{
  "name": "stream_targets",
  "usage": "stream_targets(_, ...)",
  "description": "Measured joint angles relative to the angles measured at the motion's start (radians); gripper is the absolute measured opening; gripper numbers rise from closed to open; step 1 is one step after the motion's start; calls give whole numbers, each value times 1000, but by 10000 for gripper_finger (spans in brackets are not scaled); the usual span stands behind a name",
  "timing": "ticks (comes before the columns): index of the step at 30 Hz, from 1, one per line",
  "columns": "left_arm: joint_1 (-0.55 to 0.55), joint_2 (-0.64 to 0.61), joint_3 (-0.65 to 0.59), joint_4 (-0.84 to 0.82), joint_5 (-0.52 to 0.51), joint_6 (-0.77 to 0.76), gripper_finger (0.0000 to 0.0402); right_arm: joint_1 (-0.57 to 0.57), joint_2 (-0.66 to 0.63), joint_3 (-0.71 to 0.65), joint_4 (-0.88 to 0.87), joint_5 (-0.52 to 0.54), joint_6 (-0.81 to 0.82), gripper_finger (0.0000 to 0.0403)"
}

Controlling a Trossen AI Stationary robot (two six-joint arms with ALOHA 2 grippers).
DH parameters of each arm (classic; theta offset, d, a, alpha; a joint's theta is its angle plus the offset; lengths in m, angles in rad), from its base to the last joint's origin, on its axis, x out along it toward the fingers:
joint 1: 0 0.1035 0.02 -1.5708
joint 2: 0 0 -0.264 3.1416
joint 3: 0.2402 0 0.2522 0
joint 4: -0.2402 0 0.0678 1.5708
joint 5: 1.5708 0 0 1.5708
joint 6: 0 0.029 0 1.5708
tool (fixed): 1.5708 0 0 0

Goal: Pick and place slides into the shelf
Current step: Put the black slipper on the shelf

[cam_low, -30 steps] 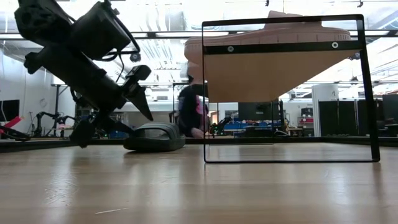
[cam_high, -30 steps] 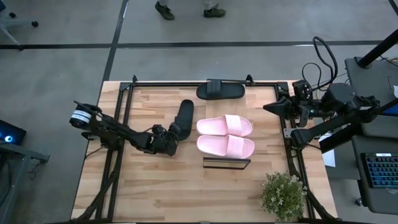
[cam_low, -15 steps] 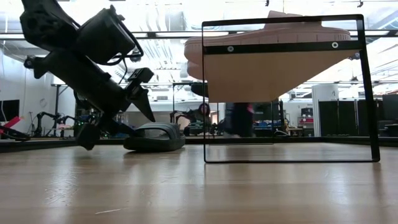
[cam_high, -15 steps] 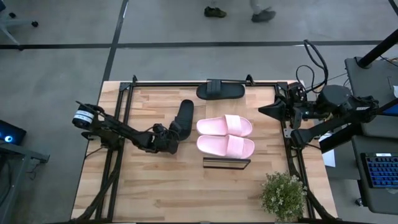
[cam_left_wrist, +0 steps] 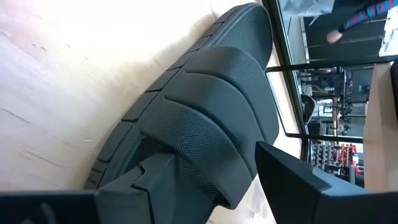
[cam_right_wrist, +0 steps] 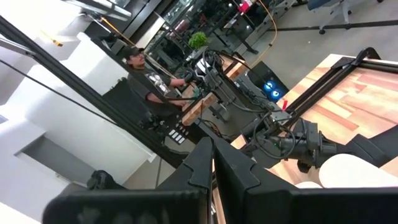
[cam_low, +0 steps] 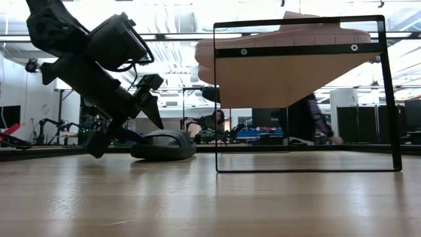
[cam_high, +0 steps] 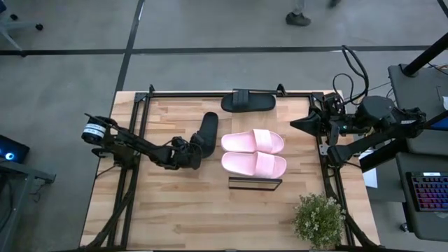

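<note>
Wood tabletop (cam_high: 175,217) fills mid-frame; shelf (cam_high: 255,183) centre holds two pale pink slides (cam_high: 253,152). Black slide (cam_high: 248,101) upper centre; textured black slide (cam_high: 205,133) left of centre, left gripper (cam_high: 190,159) spread around it. Right gripper (cam_high: 297,122) at right edge, fingers pressed together.

We count four slides on the table: two pale pink (cam_high: 253,141) (cam_high: 254,164) lying side by side, and two black, one (cam_high: 248,101) at the far edge, one (cam_high: 205,131) left of the pink pair. We record one shelf frame (cam_high: 255,183), one potted plant (cam_high: 320,219), two robot arms.
</note>
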Motion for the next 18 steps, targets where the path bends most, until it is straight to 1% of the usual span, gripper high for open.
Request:
stream_targets(9,9,-1,0,0,-16,6,186,0,0,0,0,0,-1,9)
stream_targets(12,9,-1,1,0,-16,20,171,0,0,0,0,0,-2,9)
stream_targets(18,14,-1,0,17,-17,35,124,0,-1,0,0,0,-1,9)
